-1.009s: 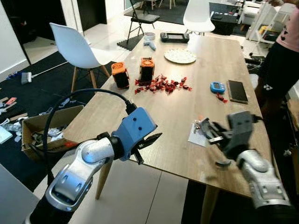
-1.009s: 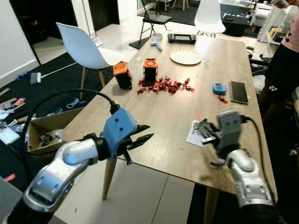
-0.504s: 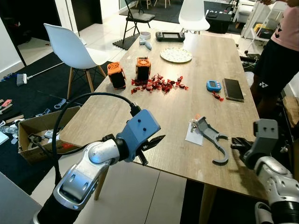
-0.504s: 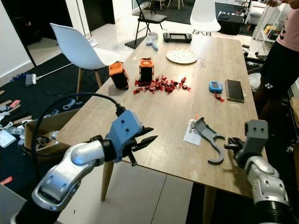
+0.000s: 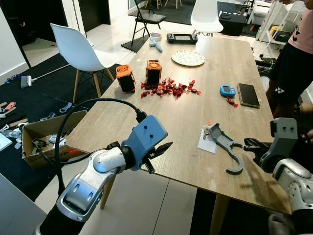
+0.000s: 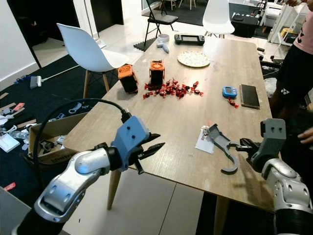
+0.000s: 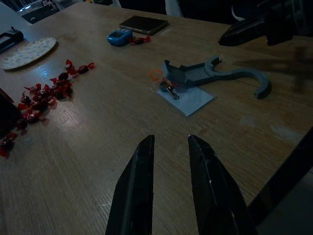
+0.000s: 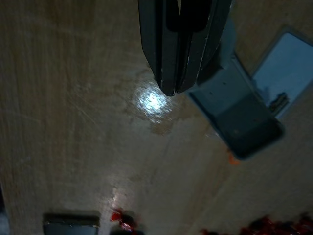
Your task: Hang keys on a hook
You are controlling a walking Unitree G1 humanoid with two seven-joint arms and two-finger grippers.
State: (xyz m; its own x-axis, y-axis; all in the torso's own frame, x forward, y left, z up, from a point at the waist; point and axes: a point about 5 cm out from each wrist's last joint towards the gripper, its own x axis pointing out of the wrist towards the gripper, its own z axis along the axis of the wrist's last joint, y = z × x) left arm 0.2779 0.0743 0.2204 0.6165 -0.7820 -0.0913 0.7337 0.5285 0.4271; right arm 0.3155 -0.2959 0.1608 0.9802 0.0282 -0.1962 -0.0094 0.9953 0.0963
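While the keys [image 5: 207, 132] lay against the grey hook [image 5: 228, 148] near the tabletop's [image 5: 171, 117] front edge, right tool [image 6: 243, 145], fingers together, empty, needed opening and lowering squarely; left tool [image 7: 168, 147] hovered parted.

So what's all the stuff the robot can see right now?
hook: one, grey, lying flat near the table's front edge
keys: one small bunch, on a pale card at the hook's far end
table: one, wooden
sweets: a scatter, red, mid-table
boxes: two, orange and black, behind the sweets
plate: one, pale, far end
blue gadget: one, beside a dark phone
game console: one, dark, far edge
white chairs: two
cardboard box: one, on the floor, left
person: one, pink top, right
left gripper: jaws open, over the table's near edge
right gripper: jaws shut, beside the hook
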